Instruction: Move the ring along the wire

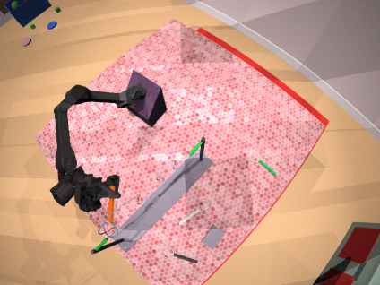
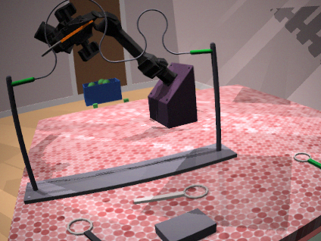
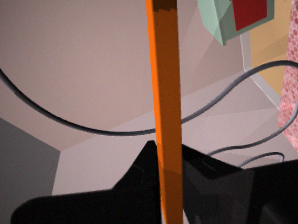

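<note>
The orange handle [image 1: 111, 205] [image 2: 76, 31] [image 3: 168, 75] is held near its far end by my gripper [image 1: 113, 188] [image 2: 91, 23] [image 3: 158, 146], which is shut on it. The ring [image 1: 104, 233] at its other end appears edge-on in the exterior view and crosses the left side of the wire's large loop. It seems to be around the thin grey wire [image 2: 147, 38] [image 3: 100, 132]; whether they touch cannot be told. The ring is out of the wrist view. One green part [image 1: 101, 245] [image 2: 23, 81] is by the left post [image 2: 20, 140]; the other green part [image 1: 195, 148] [image 2: 201, 51] is by the right post [image 2: 216, 102].
The posts stand on a long grey base [image 1: 166, 197] [image 2: 132, 178]. The arm's purple mount [image 1: 145, 99] [image 2: 182, 98] is behind the wire. Loose rings with green [image 1: 267, 167], white [image 1: 190, 216] and dark [image 1: 185, 258] handles and a grey block [image 1: 213, 237] [image 2: 185, 225] lie on the table.
</note>
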Controlling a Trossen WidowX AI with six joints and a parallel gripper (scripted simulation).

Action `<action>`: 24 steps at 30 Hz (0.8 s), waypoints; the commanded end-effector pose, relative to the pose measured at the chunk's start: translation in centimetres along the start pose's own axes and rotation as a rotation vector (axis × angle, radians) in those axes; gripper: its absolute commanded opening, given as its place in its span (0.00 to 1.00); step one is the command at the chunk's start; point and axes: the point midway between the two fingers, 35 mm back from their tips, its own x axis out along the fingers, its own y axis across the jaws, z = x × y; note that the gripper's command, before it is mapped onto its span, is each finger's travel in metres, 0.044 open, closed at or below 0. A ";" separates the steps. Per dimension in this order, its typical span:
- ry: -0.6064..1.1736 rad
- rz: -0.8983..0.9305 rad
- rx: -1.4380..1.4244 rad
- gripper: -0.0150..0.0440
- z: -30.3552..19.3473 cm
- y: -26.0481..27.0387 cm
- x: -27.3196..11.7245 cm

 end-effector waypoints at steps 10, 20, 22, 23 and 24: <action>0.003 -0.035 -0.061 0.00 0.1 0.6 0.0; 0.003 -0.092 -0.159 0.00 0.1 0.4 0.0; 0.003 -0.105 -0.180 0.00 0.1 0.3 0.0; 0.003 -0.111 -0.191 0.00 0.1 0.3 -0.1; 0.003 -0.117 -0.201 0.00 0.1 0.3 -0.1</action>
